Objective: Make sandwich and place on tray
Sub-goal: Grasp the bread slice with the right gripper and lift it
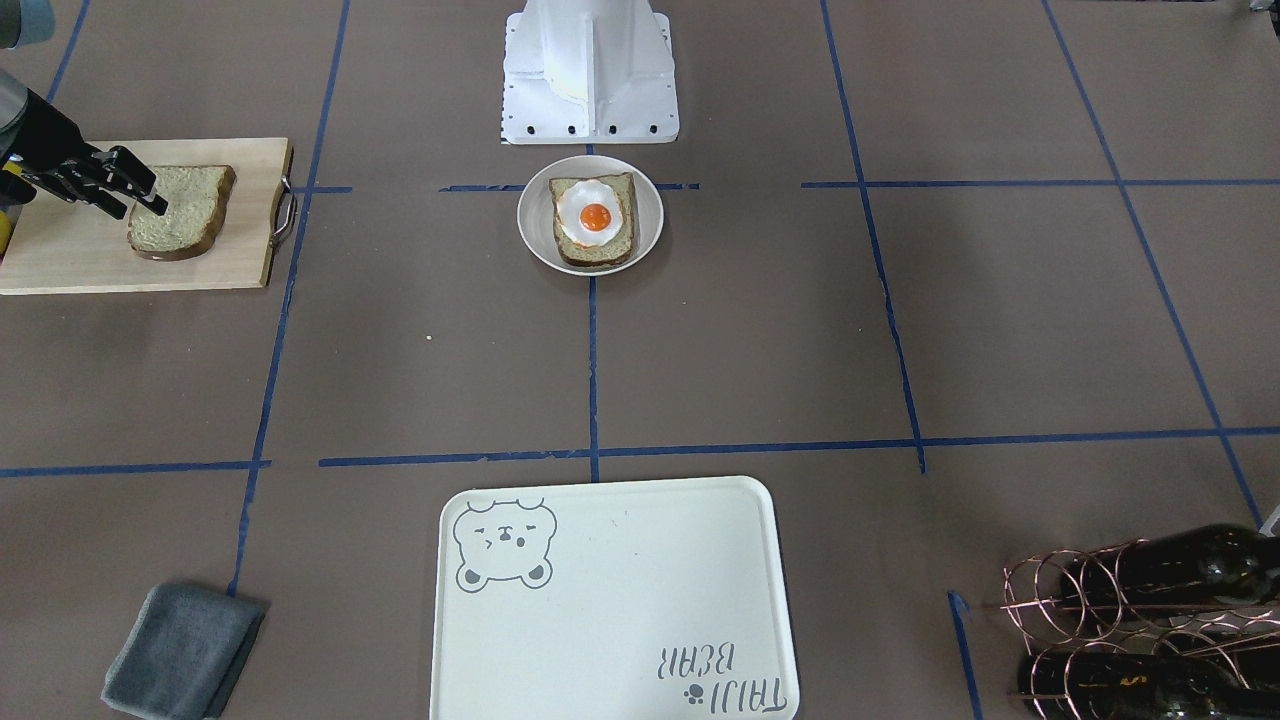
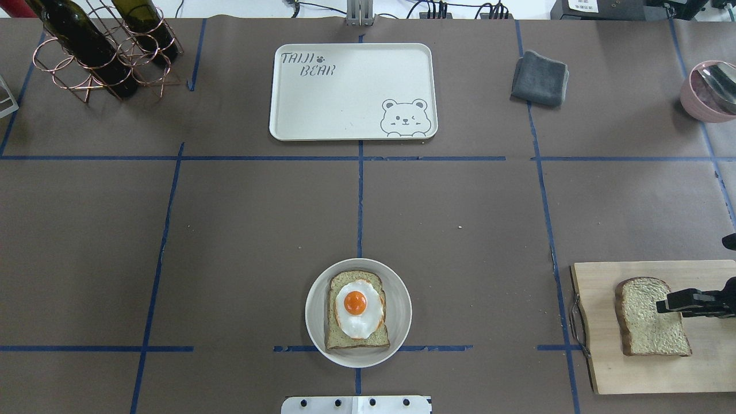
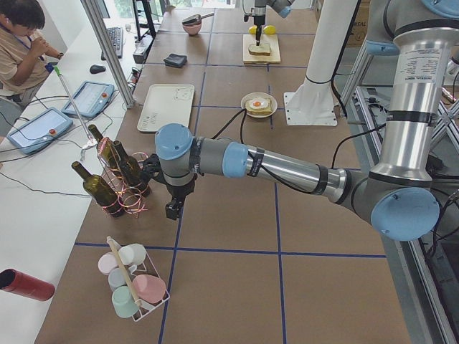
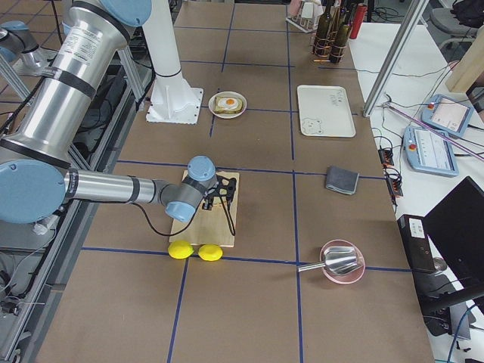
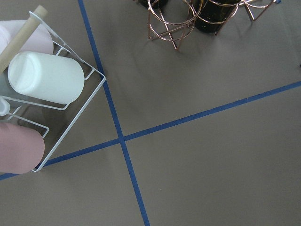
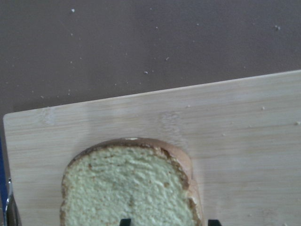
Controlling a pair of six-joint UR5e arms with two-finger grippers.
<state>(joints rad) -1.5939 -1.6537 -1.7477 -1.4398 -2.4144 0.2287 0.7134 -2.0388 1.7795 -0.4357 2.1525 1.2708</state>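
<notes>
One bread slice [image 1: 600, 255] with the fried egg [image 1: 595, 215] on top lies on a small round white plate [image 1: 650, 225] near the robot base; the egg [image 2: 356, 307] also shows in the overhead view. The second bread slice [image 2: 647, 322] lies flat on a wooden cutting board [image 2: 604, 356]. My right gripper [image 2: 661, 303] is open just above this slice [image 6: 127, 188]; one fingertip [image 6: 124, 221] is over the bread and the other is past its crust. The cream tray [image 2: 351, 98] with the bear drawing is bare. My left gripper [image 3: 172, 210] hangs far off by the wine rack; it is open.
A folded grey cloth [image 2: 539, 79] lies beside the tray. A copper rack with wine bottles [image 2: 98, 52] stands at the far left corner. A pink bowl with a spoon [image 2: 710, 92] is at the far right. A wire rack of cups [image 5: 42, 84] sits under the left wrist. Two lemons [image 4: 195, 251] lie by the board.
</notes>
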